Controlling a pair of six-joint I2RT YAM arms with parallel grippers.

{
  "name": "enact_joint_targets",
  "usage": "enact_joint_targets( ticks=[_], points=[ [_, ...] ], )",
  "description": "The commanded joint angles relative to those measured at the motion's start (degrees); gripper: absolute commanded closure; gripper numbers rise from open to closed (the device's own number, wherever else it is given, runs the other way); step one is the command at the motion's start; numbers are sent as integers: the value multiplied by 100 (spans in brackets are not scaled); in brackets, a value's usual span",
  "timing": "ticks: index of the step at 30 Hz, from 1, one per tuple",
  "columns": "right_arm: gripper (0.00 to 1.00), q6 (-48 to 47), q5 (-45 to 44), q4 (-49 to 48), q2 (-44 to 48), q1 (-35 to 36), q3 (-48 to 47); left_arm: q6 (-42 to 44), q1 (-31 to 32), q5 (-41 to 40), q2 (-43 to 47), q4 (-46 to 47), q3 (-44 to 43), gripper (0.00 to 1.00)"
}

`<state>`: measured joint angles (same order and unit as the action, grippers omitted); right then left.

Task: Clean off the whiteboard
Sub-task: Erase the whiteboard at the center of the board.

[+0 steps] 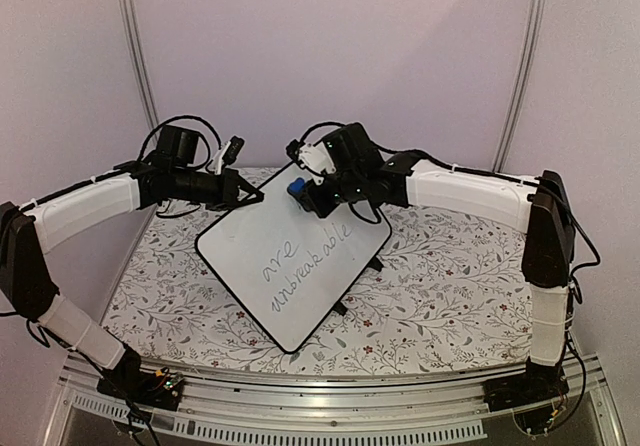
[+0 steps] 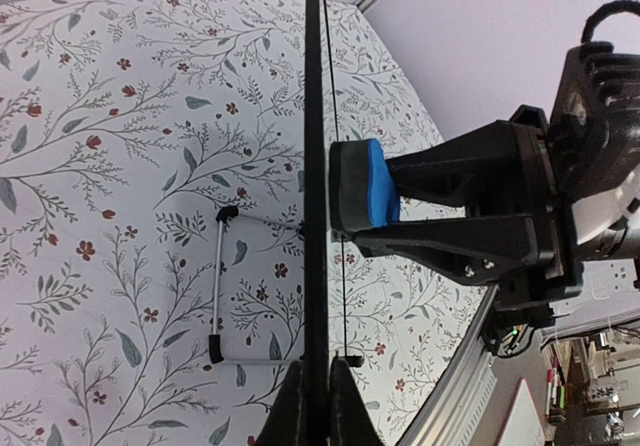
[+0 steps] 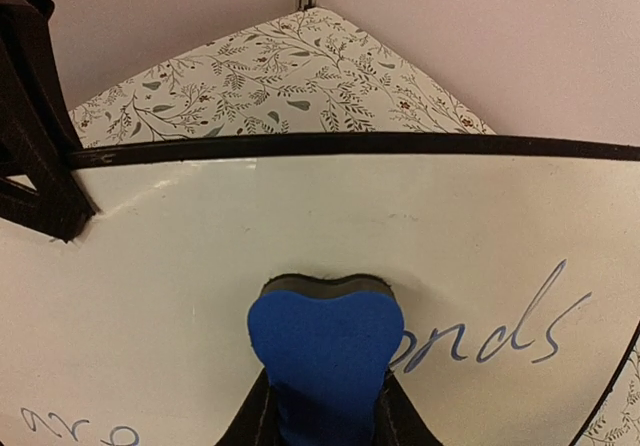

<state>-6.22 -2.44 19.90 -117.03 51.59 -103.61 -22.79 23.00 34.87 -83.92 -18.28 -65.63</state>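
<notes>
Left hand (image 1: 250, 195) pinches the upper edge of the tilted whiteboard (image 1: 290, 266). Right hand (image 1: 305, 194) pinches a blue eraser (image 3: 325, 356), whose pad touches the written face.

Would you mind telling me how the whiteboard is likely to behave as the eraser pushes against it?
The whiteboard looks thin yet stiff: edge-on in the left wrist view it runs straight, so it probably won't flex. Propped on a wire stand, it could tip or slide under the eraser; the left gripper pinching its rim should steady it.
</notes>
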Motion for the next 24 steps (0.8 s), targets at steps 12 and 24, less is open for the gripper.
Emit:
enact_joint_targets(
  ticks=[12,24],
  points=[
    [81,92,39,71,221,17,733,475,35,20,34,236,50,100],
    [81,157,42,-1,407,18,1147,461,29,41,17,244,54,100]
  ],
)
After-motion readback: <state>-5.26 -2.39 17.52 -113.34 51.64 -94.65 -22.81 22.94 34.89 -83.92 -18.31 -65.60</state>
